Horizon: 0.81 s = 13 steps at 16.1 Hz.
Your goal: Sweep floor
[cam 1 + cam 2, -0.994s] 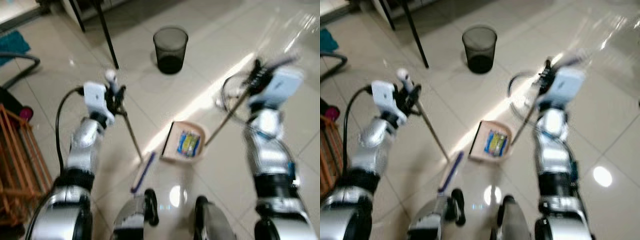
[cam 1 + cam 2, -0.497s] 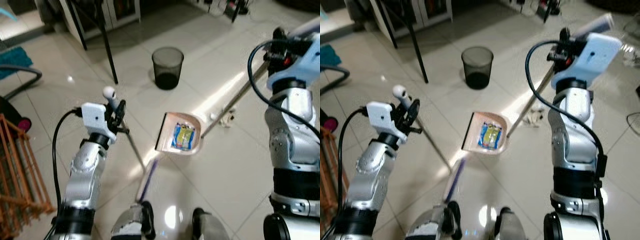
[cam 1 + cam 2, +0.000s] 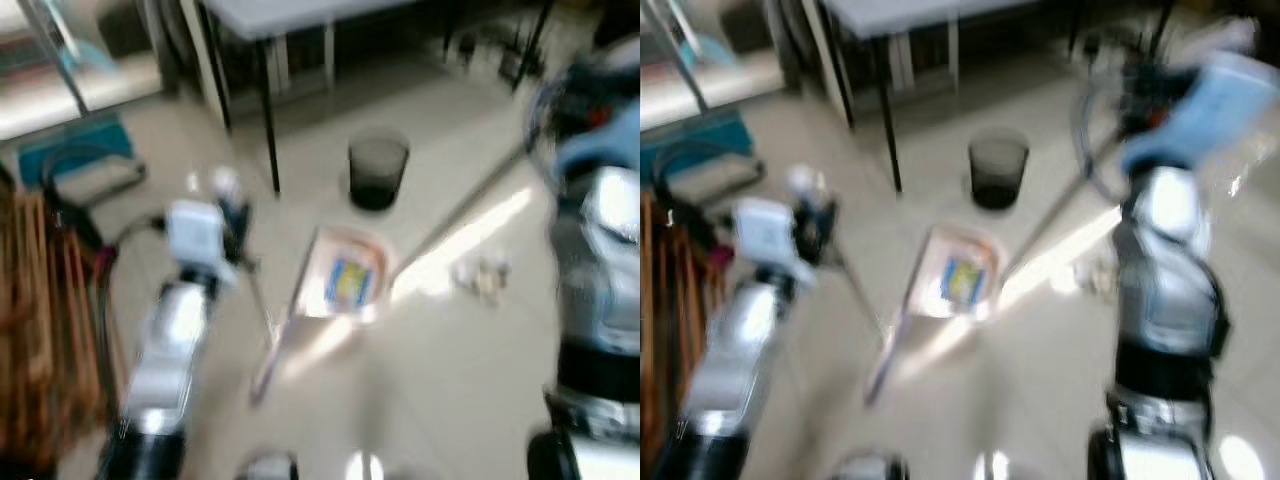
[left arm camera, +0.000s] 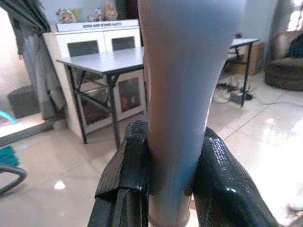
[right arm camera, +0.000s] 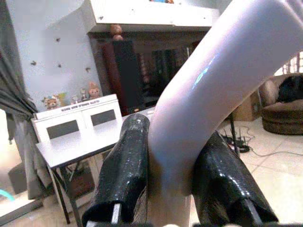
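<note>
grey table [image 3: 902,14] | orange rack [image 3: 38,330] | teal mat [image 3: 72,152] | brown sofa [image 4: 286,67]

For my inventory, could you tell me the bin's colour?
The bin is dark grey, clearest in the left eye view.

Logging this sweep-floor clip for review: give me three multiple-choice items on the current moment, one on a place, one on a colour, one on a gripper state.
1. Where is the bin?
A. beyond the dustpan, near a table leg
B. beside the wooden rack
C. inside the dustpan

2. What colour is the packet in the dustpan?
A. red
B. blue and yellow
C. black

3. The left gripper is:
A. open
B. shut on a cloth
C. shut on the broom handle

Key: 1 A, it stands past the dustpan; 2 B, the colours show despite blur; 3 C, the fingers press it.
</note>
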Tool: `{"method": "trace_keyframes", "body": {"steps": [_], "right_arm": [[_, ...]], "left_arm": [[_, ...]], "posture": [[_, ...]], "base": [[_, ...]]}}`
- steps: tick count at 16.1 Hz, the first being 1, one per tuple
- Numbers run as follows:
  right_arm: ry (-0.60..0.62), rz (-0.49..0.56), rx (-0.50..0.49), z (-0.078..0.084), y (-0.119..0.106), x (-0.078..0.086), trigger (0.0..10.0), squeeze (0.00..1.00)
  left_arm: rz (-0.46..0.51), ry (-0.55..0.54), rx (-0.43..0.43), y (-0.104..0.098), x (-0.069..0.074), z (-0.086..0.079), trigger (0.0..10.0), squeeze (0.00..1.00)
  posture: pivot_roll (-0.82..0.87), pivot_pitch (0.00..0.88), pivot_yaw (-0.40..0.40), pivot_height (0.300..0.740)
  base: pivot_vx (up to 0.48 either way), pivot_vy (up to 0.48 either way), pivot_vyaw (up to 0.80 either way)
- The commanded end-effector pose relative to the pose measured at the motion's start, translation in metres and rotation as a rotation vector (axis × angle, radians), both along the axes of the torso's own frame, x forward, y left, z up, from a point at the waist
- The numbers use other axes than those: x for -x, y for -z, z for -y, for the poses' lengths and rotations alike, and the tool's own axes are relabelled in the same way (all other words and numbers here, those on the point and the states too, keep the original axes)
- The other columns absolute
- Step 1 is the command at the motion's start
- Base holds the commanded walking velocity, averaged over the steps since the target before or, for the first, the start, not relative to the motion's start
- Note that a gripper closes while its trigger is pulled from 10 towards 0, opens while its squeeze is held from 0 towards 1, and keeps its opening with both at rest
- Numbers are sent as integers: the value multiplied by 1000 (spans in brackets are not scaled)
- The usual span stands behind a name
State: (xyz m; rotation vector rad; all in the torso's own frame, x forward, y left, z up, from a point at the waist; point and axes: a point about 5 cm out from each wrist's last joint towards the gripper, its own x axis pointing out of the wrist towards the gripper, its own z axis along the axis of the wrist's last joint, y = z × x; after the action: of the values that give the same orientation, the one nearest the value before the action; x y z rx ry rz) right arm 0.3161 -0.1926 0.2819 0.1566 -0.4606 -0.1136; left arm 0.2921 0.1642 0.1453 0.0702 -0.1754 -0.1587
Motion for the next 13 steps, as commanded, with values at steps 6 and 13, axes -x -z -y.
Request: {"method": "trace_keyframes", "body": {"steps": [6,13], "right_arm": [[37,66,12,12,-20,5,10000,0],[43,73,21,20,-23,1,10000,0]], "left_arm": [[3,-8,21,-5,-2,8,10000,0],[-20,-66,26,9,1,-10,10000,0]], "posture": [[-38,36,43,740],[-31,25,36,740]], "base": [[412,0,0],[412,0,0]]}}
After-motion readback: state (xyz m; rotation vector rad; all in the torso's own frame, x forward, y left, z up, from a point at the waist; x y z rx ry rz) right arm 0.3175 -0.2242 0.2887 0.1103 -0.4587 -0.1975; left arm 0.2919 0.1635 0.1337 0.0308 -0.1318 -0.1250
